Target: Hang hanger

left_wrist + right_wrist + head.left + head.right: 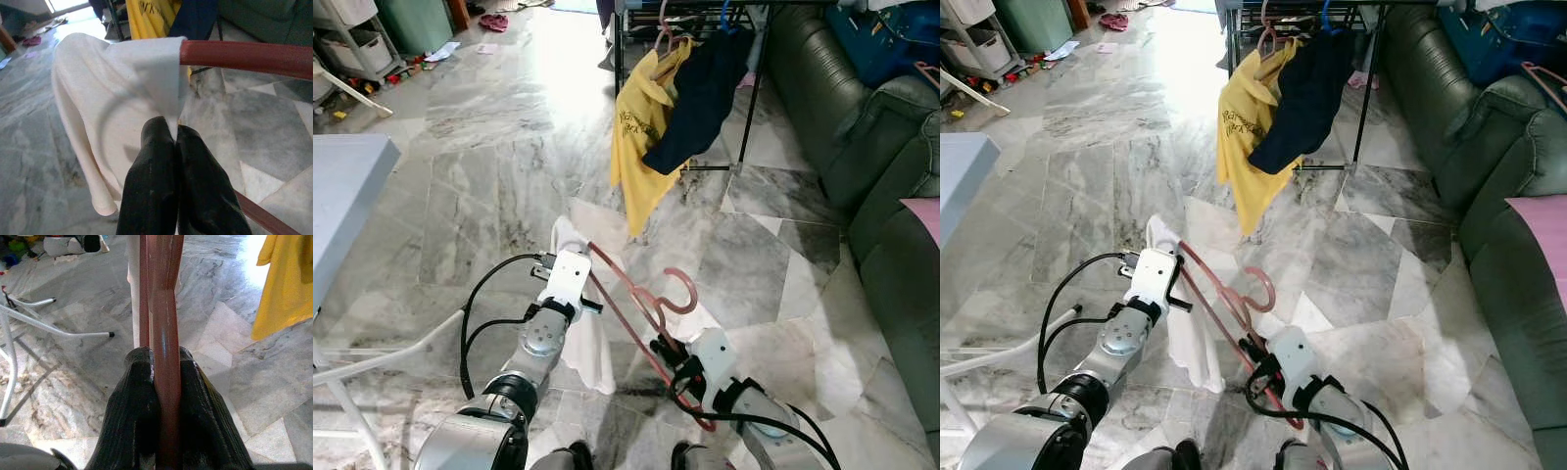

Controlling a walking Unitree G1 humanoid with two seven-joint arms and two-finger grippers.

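- The right end effector (164, 382) is closed tight on the shoulder of the red hanger (636, 308), beside the hook; the bar sits pinched between its two black fingers.
- The left end effector (176, 134) is closed on the white cloth (98, 98) that is draped over the far end of the hanger, just beyond its fingertips.
- The hanger is held in the air between the two end effectors, above the marble floor (489, 166), with its hook (683, 290) pointing up and away from the right one.
- The clothes rack (749, 108) stands well ahead of both end effectors, and it already carries a yellow shirt (641, 137) and a dark garment (700, 93).
- I judge the task is about halfway: the cloth is on one end of the hanger and the hanger is lifted, but it is not yet on the rack.
- What is left is to put the cloth fully on the hanger, go to the rack and put the hook over its bar.
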